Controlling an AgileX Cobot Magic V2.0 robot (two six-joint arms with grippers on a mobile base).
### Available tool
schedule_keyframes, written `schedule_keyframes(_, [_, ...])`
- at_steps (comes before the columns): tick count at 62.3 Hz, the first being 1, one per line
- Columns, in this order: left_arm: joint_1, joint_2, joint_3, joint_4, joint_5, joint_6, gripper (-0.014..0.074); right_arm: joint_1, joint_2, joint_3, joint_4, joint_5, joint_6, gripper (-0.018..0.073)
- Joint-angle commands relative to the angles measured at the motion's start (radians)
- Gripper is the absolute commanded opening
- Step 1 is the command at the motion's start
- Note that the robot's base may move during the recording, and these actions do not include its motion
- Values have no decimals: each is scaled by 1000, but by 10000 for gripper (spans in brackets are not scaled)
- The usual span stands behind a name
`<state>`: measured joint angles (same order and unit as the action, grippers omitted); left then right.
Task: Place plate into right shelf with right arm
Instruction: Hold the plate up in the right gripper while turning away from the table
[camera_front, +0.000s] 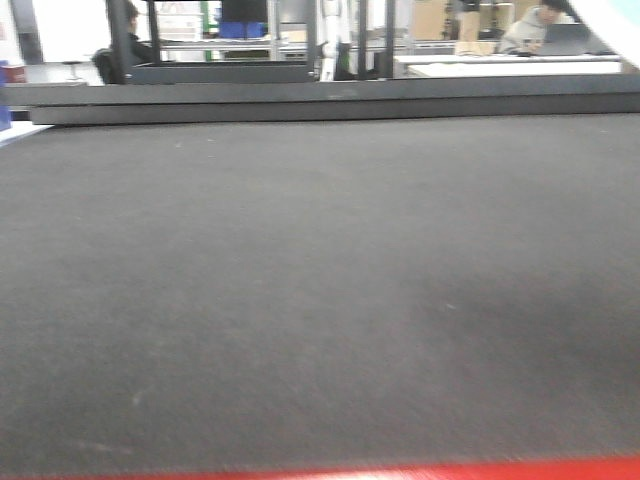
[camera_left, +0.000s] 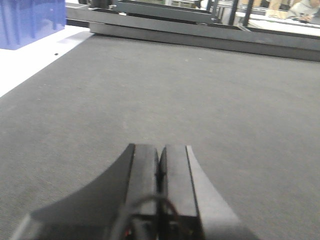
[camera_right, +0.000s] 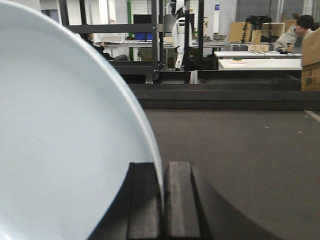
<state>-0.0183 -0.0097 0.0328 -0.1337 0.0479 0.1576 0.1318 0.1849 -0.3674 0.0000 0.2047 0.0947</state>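
Your right claw (camera_right: 163, 170) is pinching the rim of the white plate (camera_right: 65, 150), which fills the left of its wrist view and seems held up off the dark surface (camera_front: 320, 300). So the grasp looks done and you're in the carry. Your left claw (camera_left: 160, 152) sits pressed together, holding nothing, low over that surface. The right shelf shows only its red front rail, at the bottom of the front view; next you'd need to swing right, find it, and clear its front rail.
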Motion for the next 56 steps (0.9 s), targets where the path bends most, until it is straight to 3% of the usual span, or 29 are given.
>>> schedule_keyframes(1, [-2, -10, 10, -8, -90, -7, -128, -8, 10, -28, -12, -92, -8, 54])
schedule_keyframes(56, [-2, -10, 10, -8, -90, -7, -128, -8, 10, -28, -12, -92, -8, 54])
